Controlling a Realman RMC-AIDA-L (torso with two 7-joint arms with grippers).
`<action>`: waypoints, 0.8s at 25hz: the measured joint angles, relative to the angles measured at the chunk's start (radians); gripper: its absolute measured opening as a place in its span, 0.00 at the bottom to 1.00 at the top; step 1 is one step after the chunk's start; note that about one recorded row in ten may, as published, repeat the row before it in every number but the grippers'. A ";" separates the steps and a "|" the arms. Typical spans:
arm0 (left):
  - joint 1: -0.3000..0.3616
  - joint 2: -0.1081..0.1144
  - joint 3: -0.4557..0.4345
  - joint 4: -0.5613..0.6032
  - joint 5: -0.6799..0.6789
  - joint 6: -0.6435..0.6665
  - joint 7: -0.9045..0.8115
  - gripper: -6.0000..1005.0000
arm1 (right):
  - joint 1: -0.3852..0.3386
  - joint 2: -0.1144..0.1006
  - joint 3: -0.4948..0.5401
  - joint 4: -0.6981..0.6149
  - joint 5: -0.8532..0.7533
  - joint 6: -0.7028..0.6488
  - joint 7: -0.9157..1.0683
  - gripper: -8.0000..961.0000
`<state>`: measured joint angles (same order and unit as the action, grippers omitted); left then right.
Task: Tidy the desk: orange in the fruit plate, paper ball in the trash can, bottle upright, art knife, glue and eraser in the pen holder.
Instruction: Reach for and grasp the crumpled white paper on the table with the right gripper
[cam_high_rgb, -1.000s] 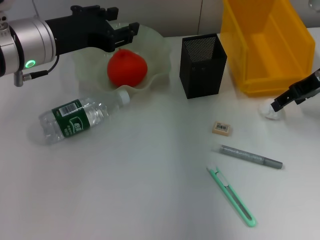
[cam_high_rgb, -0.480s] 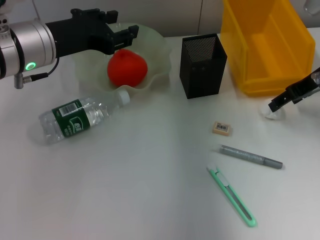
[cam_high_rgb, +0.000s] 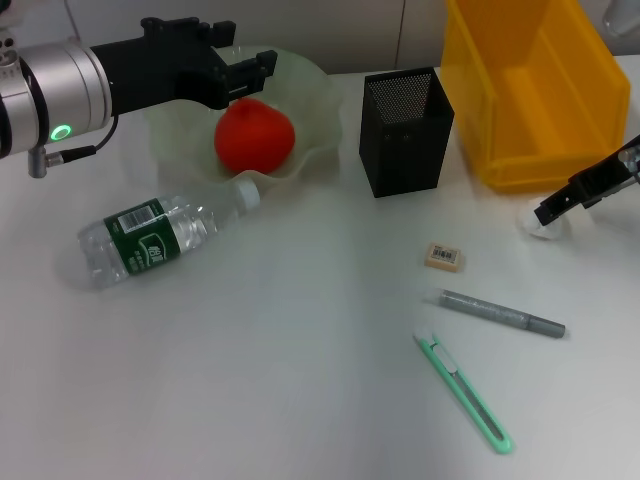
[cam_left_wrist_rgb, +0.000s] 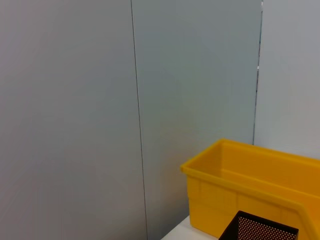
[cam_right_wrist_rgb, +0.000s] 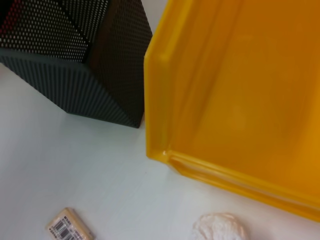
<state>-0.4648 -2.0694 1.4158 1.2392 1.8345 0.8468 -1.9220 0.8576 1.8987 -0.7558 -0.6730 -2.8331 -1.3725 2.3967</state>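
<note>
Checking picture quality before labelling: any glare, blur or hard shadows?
Head view: even light, soft shadows beside the pen holder and bottle, no glare. Right wrist view: the paper ball is slightly soft, the yellow bin sharp. Left wrist view: mostly plain wall.

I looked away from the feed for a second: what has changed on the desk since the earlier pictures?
The right gripper has dropped slightly closer to the crumpled white paper ball, grasping nothing yet. The left gripper hovers unchanged above the orange in the pale green wavy fruit plate. Everything else stayed put.
</note>
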 joint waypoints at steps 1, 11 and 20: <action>-0.001 0.000 0.000 -0.001 0.000 0.000 0.000 0.57 | 0.000 0.000 0.000 0.000 0.000 0.000 0.000 0.67; -0.006 0.000 0.001 -0.012 0.000 0.000 0.000 0.57 | -0.001 0.002 0.000 0.013 0.024 0.002 -0.021 0.65; 0.001 0.000 0.000 -0.007 0.000 0.002 0.000 0.57 | -0.002 0.002 -0.001 0.013 0.020 -0.004 -0.024 0.62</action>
<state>-0.4642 -2.0693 1.4158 1.2325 1.8343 0.8483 -1.9221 0.8555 1.9006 -0.7563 -0.6595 -2.8128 -1.3765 2.3727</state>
